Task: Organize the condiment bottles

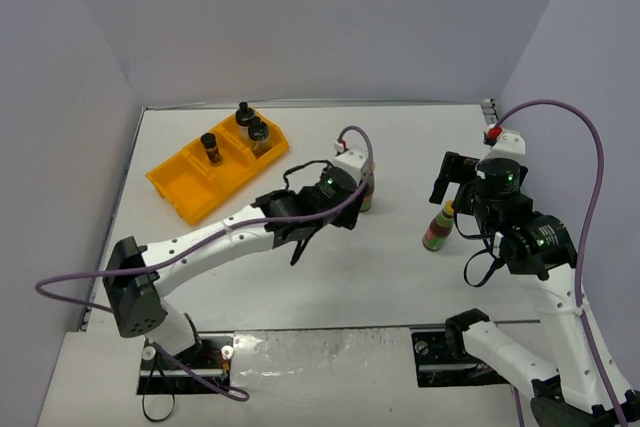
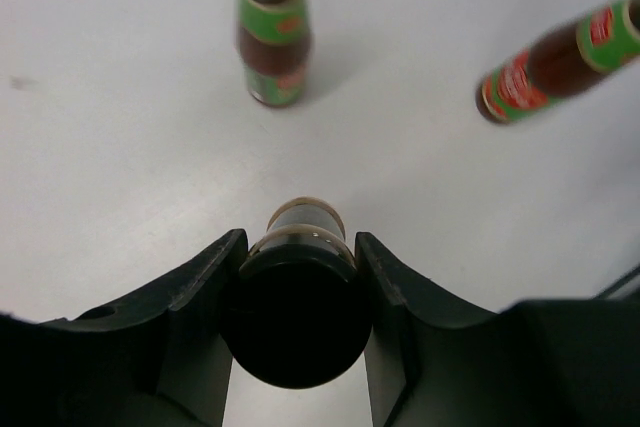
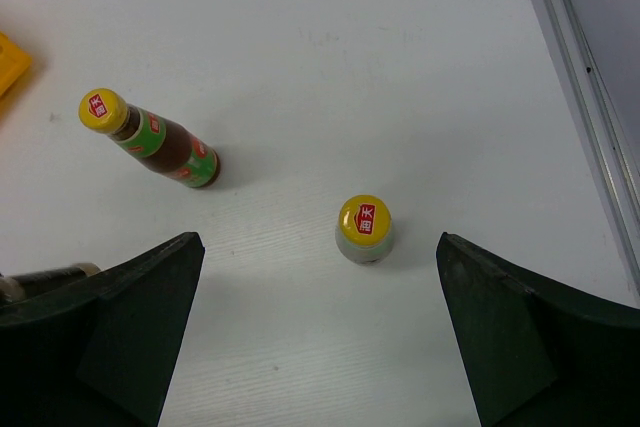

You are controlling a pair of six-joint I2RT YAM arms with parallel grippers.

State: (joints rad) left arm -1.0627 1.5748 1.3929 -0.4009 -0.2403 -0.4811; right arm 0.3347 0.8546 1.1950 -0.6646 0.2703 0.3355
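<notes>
Mid-table, the left gripper is clamped tight on a black-lidded jar, with a yellow-capped sauce bottle upright at 12 o'clock in its wrist view. At 3 o'clock, the right gripper hangs wide open near a second sauce bottle. Three more jars stand in the orange tray at 10 o'clock.

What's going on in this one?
The left claw is shut on a black-lidded jar. The right claw hangs open over a yellow-capped sauce bottle, not touching it. A second sauce bottle stands loose between the two arms. Three black-capped jars already sit in the orange tray at the far left.
</notes>
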